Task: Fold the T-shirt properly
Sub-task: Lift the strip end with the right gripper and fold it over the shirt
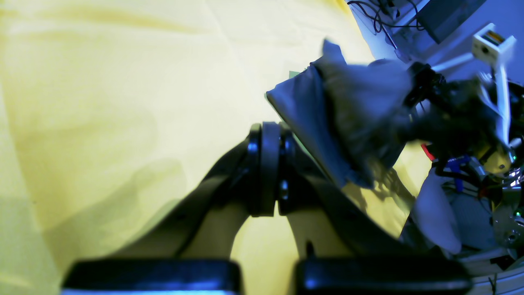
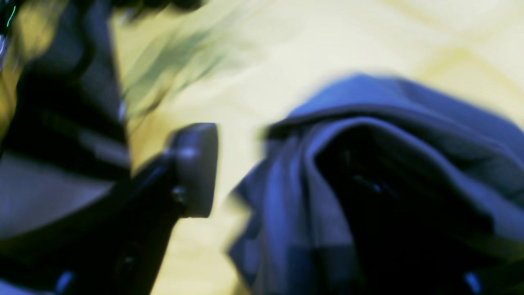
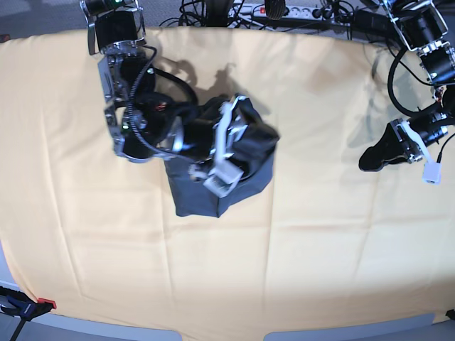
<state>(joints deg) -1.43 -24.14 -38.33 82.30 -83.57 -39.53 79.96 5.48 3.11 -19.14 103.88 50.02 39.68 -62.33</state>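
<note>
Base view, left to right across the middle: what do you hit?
Bare yellow cloth → right arm → T-shirt, bunched up → bare cloth again → left gripper, shut and holding nothing. The right gripper overlaps the T-shirt, so it has no clear place in the order.

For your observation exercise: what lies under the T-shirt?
The yellow-orange cloth spreads beneath the T-shirt on every side. The patch directly under it is covered.

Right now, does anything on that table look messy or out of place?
Yes. The T-shirt sits in a bunched, lopsided heap on the yellow cloth, not flat or squared. The right gripper is over it, jaws apart. The left gripper is shut, well off to the side.
</note>
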